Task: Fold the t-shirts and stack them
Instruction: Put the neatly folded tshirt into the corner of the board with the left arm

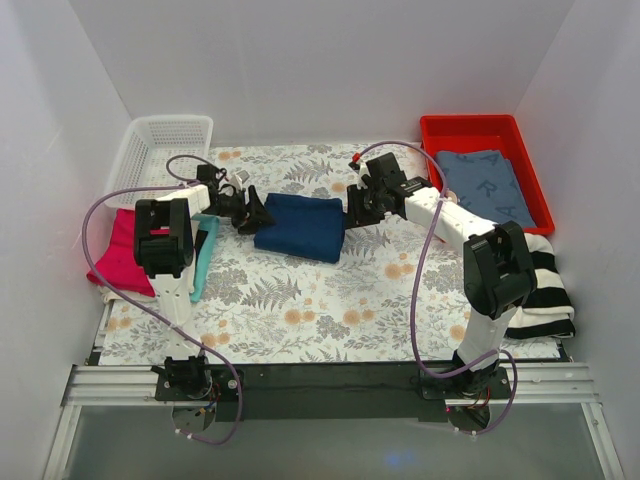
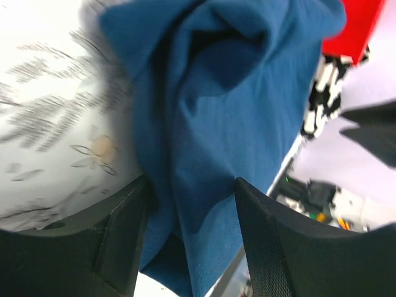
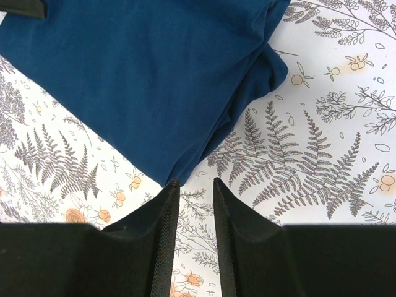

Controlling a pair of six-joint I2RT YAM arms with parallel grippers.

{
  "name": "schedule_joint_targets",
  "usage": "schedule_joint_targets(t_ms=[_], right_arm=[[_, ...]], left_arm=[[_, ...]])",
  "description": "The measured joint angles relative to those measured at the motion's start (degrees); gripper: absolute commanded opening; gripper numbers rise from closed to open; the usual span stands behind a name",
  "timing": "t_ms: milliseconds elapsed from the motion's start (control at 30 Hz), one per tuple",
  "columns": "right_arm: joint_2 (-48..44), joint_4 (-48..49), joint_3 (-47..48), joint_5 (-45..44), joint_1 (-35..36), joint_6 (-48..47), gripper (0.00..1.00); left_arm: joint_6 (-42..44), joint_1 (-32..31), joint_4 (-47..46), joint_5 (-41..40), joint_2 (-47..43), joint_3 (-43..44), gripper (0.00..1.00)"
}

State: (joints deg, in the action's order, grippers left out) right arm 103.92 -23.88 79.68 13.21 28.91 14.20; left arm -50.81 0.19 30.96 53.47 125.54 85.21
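A navy t-shirt (image 1: pixel 300 225) lies folded in a thick rectangle on the floral tablecloth (image 1: pixel 300 300) at mid table. No chest print shows. My left gripper (image 1: pixel 250 212) is at the shirt's left edge, and in the left wrist view (image 2: pixel 189 182) its fingers stand wide apart with a hanging fold of the navy cloth (image 2: pixel 210 93) between them. My right gripper (image 1: pixel 355 205) is at the shirt's right edge. In the right wrist view (image 3: pixel 195 180) it is narrowly open and empty, its left fingertip just at a corner of the navy shirt (image 3: pixel 154 74).
A red-pink shirt (image 1: pixel 120 250) and a teal one (image 1: pixel 205 255) lie at the left by the left arm. A white basket (image 1: pixel 160 150) stands at back left. A red tray (image 1: pixel 530 180) at back right holds a grey-blue shirt (image 1: pixel 485 185). A black-and-white striped shirt (image 1: pixel 545 285) lies at right.
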Motion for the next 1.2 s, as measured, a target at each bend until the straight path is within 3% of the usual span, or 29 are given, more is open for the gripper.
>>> schedule_joint_targets(t_ms=[267,400,600,900,1200], right_arm=[[0.0,0.0,0.0,0.0,0.0,0.0,0.33],[0.0,0.0,0.0,-0.1,0.0,0.0,0.32],[0.0,0.0,0.0,-0.7,0.0,0.0,0.31],[-0.8,0.0,-1.9,-1.2,0.0,0.0,0.30],[-3.6,0.0,-3.5,-2.5,0.0,0.6,0.28]], left_arm=[[1.7,-0.9,1.8,3.1,0.1,-1.7,0.54],[0.5,-2.9,2.3,-1.6,0.1,-1.4,0.30],[-5.0,-8.0,2.0,-14.7,-1.9,-1.2,0.00],[-11.4,-12.8,3.4,-32.7,-6.2,-1.5,0.00],[-5.6,-14.3,11.4,-59.5,-14.7,-2.2,0.00]])
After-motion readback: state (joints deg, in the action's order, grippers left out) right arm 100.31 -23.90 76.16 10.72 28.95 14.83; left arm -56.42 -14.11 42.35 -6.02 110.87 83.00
